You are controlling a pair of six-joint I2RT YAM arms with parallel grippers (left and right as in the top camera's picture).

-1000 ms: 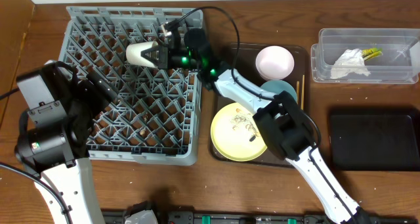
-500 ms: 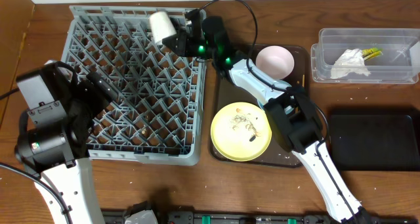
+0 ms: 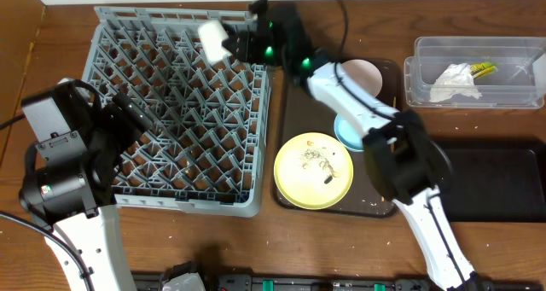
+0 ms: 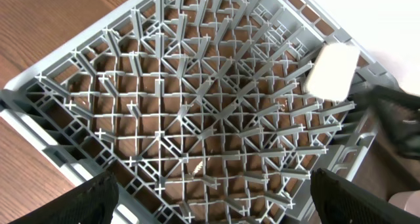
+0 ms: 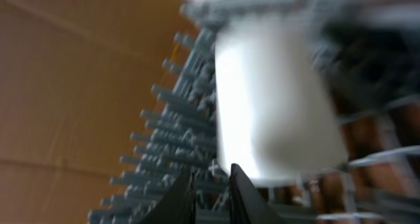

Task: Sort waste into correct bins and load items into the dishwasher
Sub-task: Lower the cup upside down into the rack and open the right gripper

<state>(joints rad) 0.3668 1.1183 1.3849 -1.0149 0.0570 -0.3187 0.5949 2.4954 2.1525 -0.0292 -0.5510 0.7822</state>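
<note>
The small cream cup (image 3: 212, 37) lies tilted on the pegs at the back edge of the grey dish rack (image 3: 171, 199). My right gripper (image 3: 234, 45) is just right of it. In the right wrist view the blurred cup (image 5: 272, 99) fills the upper right. The right gripper (image 5: 211, 178) is open only a narrow gap, with just rack pegs (image 5: 164, 158) showing through; its right fingertip reaches the cup's lower edge. My left gripper (image 4: 213, 198) hangs wide open and empty over the rack (image 4: 39, 112), far from the cup (image 4: 333, 69).
A brown tray (image 3: 290, 112) holds a yellow plate (image 3: 313, 170) with crumbs, a light-blue bowl (image 3: 354, 130) and a pinkish-white bowl (image 3: 368, 73). A clear tub (image 3: 512, 48) at the right holds a napkin (image 3: 450, 82) and a wrapper (image 3: 482, 67). A black bin (image 3: 503, 184) sits below it.
The right arm swung the cup from the rack's upper middle to its back edge. Its fingers have parted slightly. The left arm has not moved.
</note>
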